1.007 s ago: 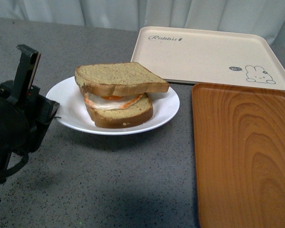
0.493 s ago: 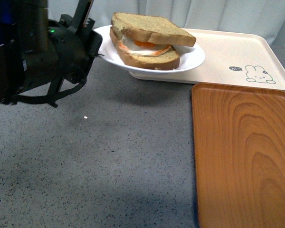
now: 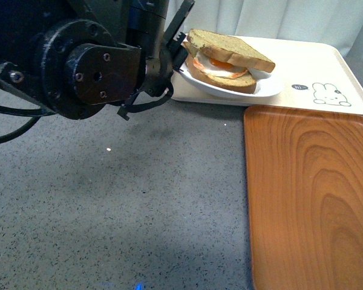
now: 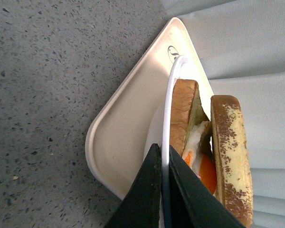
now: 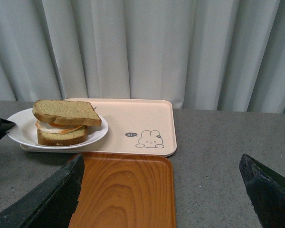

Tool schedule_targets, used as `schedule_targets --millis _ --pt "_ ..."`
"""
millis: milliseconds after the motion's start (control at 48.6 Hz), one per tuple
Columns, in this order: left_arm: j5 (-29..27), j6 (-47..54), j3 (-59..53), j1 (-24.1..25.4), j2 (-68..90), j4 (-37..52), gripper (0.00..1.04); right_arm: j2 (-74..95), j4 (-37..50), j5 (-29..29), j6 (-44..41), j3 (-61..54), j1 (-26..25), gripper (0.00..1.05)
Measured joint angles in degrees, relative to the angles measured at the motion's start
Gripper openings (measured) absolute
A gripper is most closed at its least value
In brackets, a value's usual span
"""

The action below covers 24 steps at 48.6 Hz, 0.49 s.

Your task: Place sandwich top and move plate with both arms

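Over the last second the plate has been lifted off the desk and carried up and to the right by the left gripper; it is now held over the near left part of the cream rabbit tray. The jaws are seen in the left wrist view clenched on the plate's rim, one finger above and one below it. Whether the plate touches the tray yet cannot be told.

The sandwich top is already seated on the fried egg and the lower bread slice, sitting slightly askew, so the placing step is judged complete and the plate move is under way.

The right gripper is seen in its own wrist view with the jaws spread wide and empty, well apart from the plate, so the carry is being done by one arm only.

Just beside the cream tray, nearer the robot, lies the orange-brown wood-grain tray. A pale curtain hangs behind. Nothing is seen in the way of lowering the plate.
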Motion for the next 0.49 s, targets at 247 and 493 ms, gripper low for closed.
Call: schedule_targets --millis 247,493 --pt "-0.9 -0.42 5.31 0.07 3.37 -2.25 0.04 0.0 0.0 0.0 0.0 0.0 0.0 0.96" --pt "-0.33 1.38 4.68 1.05 3.74 -4.9 0.3 0.0 0.0 0.0 0.0 0.0 0.0 0.96"
